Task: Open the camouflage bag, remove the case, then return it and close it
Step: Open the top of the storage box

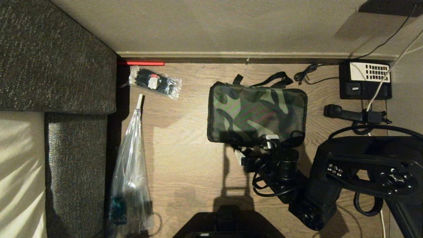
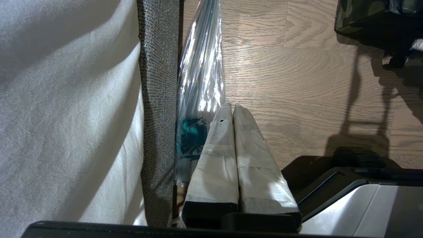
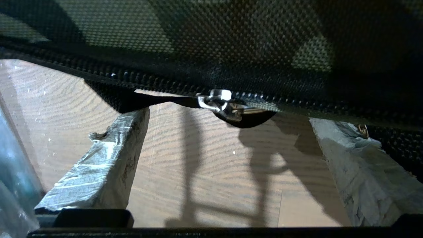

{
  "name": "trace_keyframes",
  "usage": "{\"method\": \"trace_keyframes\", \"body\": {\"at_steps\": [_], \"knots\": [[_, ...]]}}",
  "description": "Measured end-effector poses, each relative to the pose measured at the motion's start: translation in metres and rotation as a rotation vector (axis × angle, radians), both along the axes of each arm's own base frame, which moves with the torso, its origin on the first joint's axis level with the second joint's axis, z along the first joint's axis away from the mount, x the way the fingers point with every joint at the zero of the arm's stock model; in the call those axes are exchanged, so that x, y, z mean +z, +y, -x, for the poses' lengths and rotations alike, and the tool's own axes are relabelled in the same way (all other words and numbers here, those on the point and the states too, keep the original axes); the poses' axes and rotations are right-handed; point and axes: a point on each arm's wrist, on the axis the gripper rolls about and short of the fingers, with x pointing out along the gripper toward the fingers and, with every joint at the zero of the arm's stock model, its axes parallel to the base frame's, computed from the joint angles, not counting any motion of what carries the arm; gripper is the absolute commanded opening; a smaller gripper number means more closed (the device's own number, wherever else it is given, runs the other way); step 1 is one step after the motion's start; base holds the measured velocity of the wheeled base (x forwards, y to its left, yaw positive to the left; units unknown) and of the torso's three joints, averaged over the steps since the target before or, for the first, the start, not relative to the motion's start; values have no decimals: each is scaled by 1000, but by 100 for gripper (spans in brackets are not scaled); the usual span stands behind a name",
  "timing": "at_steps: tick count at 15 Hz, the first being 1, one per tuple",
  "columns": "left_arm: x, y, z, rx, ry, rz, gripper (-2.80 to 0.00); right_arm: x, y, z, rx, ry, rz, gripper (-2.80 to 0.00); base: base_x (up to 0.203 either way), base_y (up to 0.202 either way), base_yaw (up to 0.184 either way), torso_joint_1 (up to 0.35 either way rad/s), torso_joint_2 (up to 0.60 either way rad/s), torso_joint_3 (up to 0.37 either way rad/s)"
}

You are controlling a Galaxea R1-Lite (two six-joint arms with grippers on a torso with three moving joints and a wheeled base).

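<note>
Opening step, approach to the zipper. The camouflage bag lies flat and closed on the wooden floor, toward its far edge, straps trailing behind it. The case is not visible, presumably inside. The right gripper sits at the bag's near edge with fingers spread wide, holding nothing; the metal zipper pull hangs between them. Next, the fingers likely must close on this small pull. The left gripper, pressed closed and empty, idles beside the grey sofa.
</note>
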Motion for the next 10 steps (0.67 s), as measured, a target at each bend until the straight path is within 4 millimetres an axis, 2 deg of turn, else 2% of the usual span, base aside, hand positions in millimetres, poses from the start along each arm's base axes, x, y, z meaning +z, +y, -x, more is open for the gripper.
{"method": "trace_keyframes", "body": {"at_steps": [3, 4, 10], "knots": [[0, 0, 0, 0, 0, 0, -280, -1, 0, -2, -8, -28, -7, 0, 0, 0, 0, 0, 0, 0], [0, 0, 0, 0, 0, 0, -280, -2, 0, -1, -12, -25, -6, -280, 0, 0, 0, 0, 0, 0], [0, 0, 0, 0, 0, 0, -280, -7, -2, -1, -25, -19, 20, -280, 0, 0, 0, 0, 0, 0]]}}
